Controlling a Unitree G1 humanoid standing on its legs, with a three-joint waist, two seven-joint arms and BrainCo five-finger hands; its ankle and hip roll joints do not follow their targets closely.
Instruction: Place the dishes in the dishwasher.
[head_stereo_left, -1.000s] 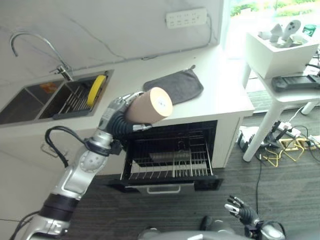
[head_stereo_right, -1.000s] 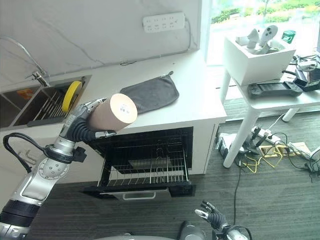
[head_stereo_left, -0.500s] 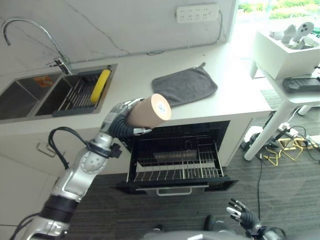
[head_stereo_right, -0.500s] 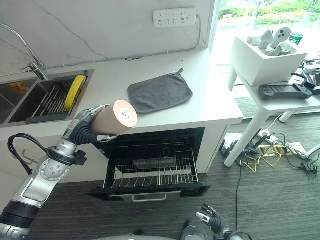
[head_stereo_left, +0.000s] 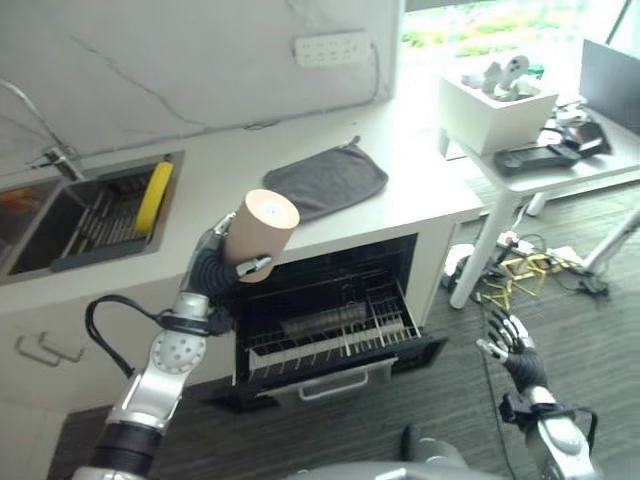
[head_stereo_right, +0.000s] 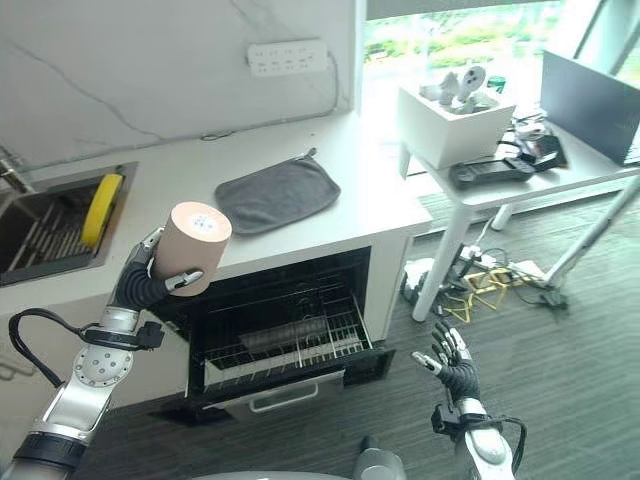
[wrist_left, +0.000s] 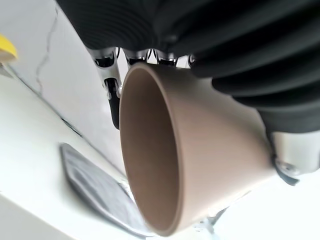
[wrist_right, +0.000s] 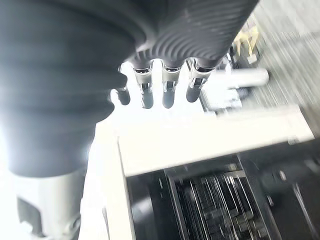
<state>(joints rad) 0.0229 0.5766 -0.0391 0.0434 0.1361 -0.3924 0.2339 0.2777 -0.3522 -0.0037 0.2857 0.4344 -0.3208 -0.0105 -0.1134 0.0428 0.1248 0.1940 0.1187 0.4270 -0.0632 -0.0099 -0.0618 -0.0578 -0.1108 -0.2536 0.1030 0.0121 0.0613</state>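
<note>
Tan cup (head_stereo_left: 262, 232) clasped round its wall by left hand (head_stereo_left: 208, 268), base outward, above open dishwasher rack (head_stereo_left: 335, 325). Probably rigid, light, smooth-sided; grip mid-wall firmly. Right hand (head_stereo_right: 455, 366) rising, fingers spread, holding nothing.

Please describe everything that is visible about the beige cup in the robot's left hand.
The beige cup is a plain, matte, tapered tumbler with no handle; it looks like ceramic or plastic. Its flat base, bearing a small mark, faces up toward the head camera; the wrist view shows its open, empty inside. The left hand holds it with fingers curled round its side, above the open dishwasher's left front corner.
</note>
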